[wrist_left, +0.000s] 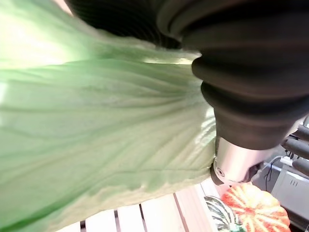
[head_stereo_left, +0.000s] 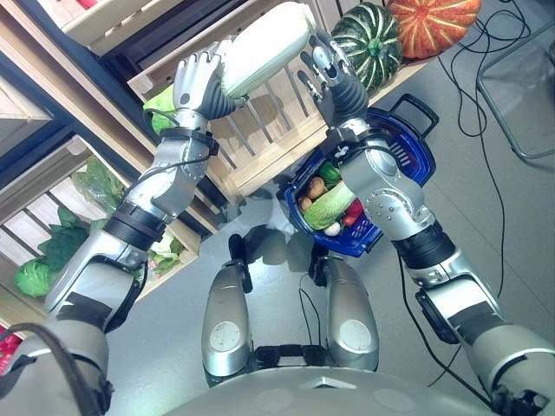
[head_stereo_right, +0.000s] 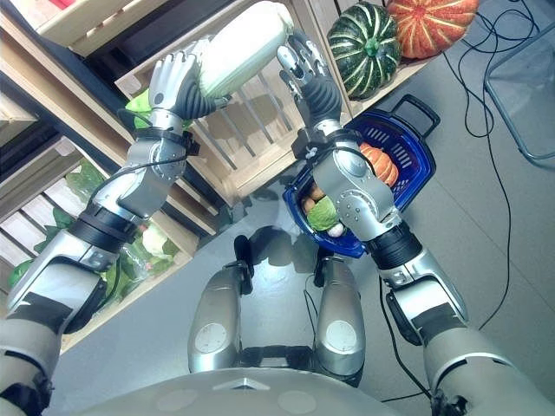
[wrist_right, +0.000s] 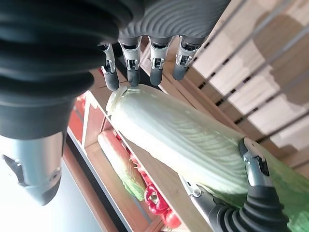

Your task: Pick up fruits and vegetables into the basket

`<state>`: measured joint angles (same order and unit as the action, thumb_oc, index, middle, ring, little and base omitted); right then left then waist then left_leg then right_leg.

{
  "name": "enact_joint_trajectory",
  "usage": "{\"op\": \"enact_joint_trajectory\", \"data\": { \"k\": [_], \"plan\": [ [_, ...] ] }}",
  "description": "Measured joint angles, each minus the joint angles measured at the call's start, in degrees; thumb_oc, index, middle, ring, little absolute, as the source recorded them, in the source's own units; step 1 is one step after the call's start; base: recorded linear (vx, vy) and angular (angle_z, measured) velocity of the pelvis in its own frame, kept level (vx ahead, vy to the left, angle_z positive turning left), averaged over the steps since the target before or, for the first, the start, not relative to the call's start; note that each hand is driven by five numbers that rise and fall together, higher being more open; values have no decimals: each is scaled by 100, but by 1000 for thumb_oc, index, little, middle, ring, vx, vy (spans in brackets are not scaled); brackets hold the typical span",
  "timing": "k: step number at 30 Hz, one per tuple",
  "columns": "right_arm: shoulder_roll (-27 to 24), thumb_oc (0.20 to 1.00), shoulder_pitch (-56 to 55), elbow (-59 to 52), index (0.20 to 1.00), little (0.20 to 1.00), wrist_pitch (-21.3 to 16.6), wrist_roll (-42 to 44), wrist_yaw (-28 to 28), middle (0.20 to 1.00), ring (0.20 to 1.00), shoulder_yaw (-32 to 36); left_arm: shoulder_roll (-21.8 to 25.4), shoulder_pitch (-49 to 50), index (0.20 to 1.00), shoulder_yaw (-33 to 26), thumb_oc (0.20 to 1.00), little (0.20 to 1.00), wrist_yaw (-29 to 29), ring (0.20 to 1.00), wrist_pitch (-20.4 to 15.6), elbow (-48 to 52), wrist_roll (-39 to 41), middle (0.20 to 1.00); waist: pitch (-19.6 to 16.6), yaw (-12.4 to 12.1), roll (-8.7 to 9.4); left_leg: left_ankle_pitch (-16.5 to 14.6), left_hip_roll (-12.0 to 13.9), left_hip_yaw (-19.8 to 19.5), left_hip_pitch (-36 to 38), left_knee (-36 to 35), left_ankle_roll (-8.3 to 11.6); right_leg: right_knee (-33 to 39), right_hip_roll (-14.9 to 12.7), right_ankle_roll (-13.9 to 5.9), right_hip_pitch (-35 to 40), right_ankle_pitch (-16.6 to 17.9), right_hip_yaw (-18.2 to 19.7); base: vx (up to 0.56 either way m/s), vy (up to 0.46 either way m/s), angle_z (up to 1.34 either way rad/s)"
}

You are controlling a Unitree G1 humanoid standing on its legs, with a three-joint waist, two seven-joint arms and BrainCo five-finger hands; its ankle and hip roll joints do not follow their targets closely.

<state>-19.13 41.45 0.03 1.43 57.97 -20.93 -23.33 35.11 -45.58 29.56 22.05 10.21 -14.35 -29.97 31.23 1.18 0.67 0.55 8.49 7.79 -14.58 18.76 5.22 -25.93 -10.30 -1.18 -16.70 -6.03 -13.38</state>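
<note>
The left robot hand (head_stereo_left: 198, 80) is holding a long pale cabbage (head_stereo_left: 264, 48), raised in front of a wooden crate (head_stereo_left: 260, 139). The left is cupping the end at 9 o'clock with curled fingers; the right robot hand is open at the end at 3 o'clock with fairly straight fingers. At 5 o'clock from the cabbage a blue basket (head_stereo_left: 414, 147) is sitting on the floor (head_stereo_left: 260, 251), holding vegetables (head_stereo_left: 334, 206). At 2 o'clock a green squash (head_stereo_left: 368, 39) and an orange pumpkin (head_stereo_left: 434, 22) are lying side by side on a shelf.

In the right eye view an orange pumpkin (head_stereo_right: 384, 162) is lying in the basket (head_stereo_right: 408, 139), with a small green cabbage (head_stereo_right: 323, 213) at 7 o'clock from it.

In the left wrist view the cabbage (wrist_left: 96, 145) is lying right against the dark cover of the left robot hand (wrist_left: 241, 87).

In the right wrist view the fingertips (wrist_right: 133, 79) of the right robot hand are touching the cabbage's (wrist_right: 183, 140) end, fingers straight, while the left robot hand (wrist_right: 253, 193) is gripping the far end. Red peppers (wrist_right: 157, 200) are lying on a shelf behind.
</note>
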Motion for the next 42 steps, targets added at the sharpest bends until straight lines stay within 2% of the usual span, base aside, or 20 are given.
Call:
{"op": "enact_joint_trajectory", "data": {
  "k": [6,14,17,22,28,32,38,42],
  "plan": [
    [-21,1000,-21,193,1000,1000,-118,1034,371,1000,1000,13,135,-7,200,66,200,200,15,200,-3,-2,-603,200,-14,-86,25,4,13,-19,-8,0,6,13,13,0,10,0,-26,-4,-40,1],
    [2,1000,-255,229,1000,1000,-266,2145,1272,1000,1000,196,245,-40,200,73,200,200,11,200,-194,-2,-607,200,-84,-181,150,9,25,-41,-20,-9,-2,104,-1,-7,102,2,-141,-2,-16,6],
    [18,1000,-254,233,1000,1000,-292,2007,1182,1000,1000,222,270,-123,200,128,200,200,-36,200,-194,-2,-619,200,-88,-268,156,10,25,-47,-22,-10,-3,104,-1,-12,102,0,-147,0,0,0],
    [33,1000,-253,235,1000,1000,-295,1963,1006,1000,1000,194,365,-183,200,226,200,200,-101,200,-193,-2,-621,200,-101,-260,180,9,25,-46,-24,-12,-4,108,-2,-14,102,-1,-147,0,0,0],
    [44,1000,-253,261,1000,1000,-300,2183,1007,1000,1000,195,357,-188,200,300,200,200,11,200,-192,-77,-620,200,-222,-235,360,9,28,-40,-97,-13,-3,134,-7,-20,40,6,-145,-2,6,0],
    [61,1000,-253,349,1000,1000,-327,2121,1007,1000,1000,151,372,-188,200,367,200,200,4,200,-192,-128,-596,200,-228,-254,367,8,12,-37,-97,-14,-7,140,-11,-26,39,12,-143,-2,35,1],
    [70,1000,-237,421,1000,1000,-408,1261,854,1000,1000,23,320,-188,200,461,200,200,-116,200,-189,-265,119,200,-233,-239,357,5,-15,-11,-45,-20,-22,137,-39,-42,62,22,-112,10,57,-2],
    [19,1000,-68,419,1000,1000,-213,324,634,1000,1000,-8,196,-172,200,456,200,200,-84,200,-258,-486,976,200,-239,-143,345,-2,-57,57,50,-43,-58,162,-91,-85,115,48,-25,29,56,-5]
  ]
}}
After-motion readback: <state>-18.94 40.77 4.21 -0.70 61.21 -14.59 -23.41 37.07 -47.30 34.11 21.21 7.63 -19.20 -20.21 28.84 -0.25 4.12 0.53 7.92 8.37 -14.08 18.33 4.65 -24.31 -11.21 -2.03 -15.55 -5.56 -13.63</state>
